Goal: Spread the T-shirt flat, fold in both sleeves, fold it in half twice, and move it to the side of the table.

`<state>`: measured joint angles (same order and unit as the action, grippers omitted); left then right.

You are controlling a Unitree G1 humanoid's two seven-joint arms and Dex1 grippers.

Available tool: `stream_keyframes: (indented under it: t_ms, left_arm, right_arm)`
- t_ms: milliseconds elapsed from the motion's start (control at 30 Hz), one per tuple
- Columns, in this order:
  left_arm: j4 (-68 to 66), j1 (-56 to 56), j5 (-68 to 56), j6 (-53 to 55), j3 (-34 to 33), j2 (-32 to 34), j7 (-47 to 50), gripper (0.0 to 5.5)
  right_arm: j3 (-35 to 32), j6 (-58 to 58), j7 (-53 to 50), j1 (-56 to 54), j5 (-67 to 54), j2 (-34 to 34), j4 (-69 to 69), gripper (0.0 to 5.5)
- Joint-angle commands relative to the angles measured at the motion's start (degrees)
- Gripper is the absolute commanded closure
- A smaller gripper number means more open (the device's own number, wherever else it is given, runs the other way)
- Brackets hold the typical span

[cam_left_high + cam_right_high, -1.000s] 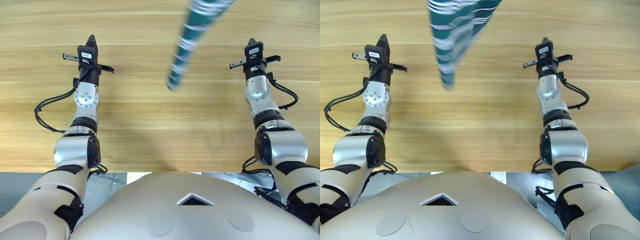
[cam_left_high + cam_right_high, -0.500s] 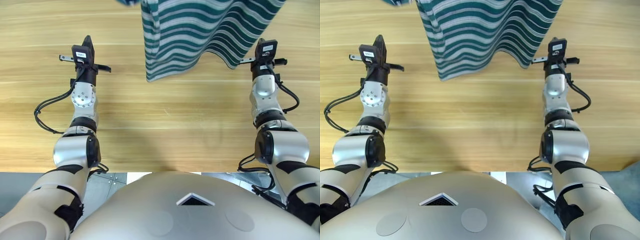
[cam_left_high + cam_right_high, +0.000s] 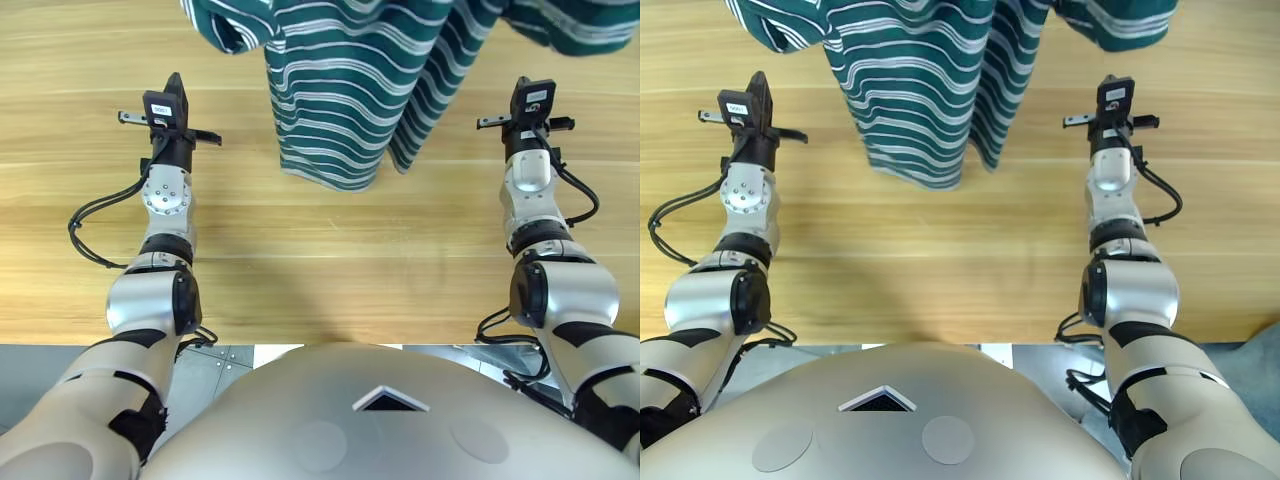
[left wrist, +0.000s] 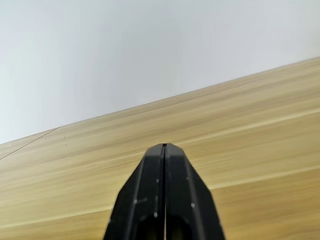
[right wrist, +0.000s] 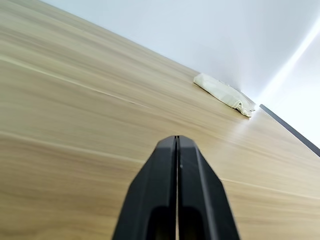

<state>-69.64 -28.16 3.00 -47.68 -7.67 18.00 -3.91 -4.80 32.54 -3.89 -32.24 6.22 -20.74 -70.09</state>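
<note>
I have the wooden table [image 3: 320,230] under both arms. The green striped T-shirt [image 3: 340,90] hangs bunched over its far middle, between the two arms and held by neither; I cannot tell if its hem touches the wood. My left gripper [image 4: 164,147] and right gripper [image 5: 176,139] are both closed tight on nothing. A small folded beige cloth [image 5: 225,94] lies by the table's far edge.

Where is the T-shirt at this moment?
In the head views the striped T-shirt is over the far middle of the wooden table, between the left gripper and the right gripper, touching neither.
</note>
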Motion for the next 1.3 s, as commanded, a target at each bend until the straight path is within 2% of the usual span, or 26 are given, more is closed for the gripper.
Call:
stream_keyframes:
  t_ms: [33, 967, 1133, 1300]
  left_arm:
    - [-0.39, -1.38, 0.64, 0.59, 0.30, 0.40, 0.56, 5.50]
    - [-0.36, -0.94, 1.95, 0.13, 1.01, 0.21, 1.46, 5.50]
    - [0.80, -0.73, -1.68, -1.47, -0.46, -0.89, -4.65, 5.50]
    - [4.82, 1.35, -8.41, -5.23, -0.56, -3.57, -19.13, 5.50]
  right_arm:
    - [-0.27, -0.97, 0.46, -0.73, -0.22, -0.14, -0.41, 5.48]
    - [0.80, 0.37, 1.73, -0.10, 0.00, 0.55, 0.03, 5.48]
    - [1.46, 5.19, 7.78, 0.66, -1.23, 2.44, 3.00, 5.48]
    - [3.00, 11.11, 23.61, 4.31, -6.93, 6.67, 11.30, 5.48]
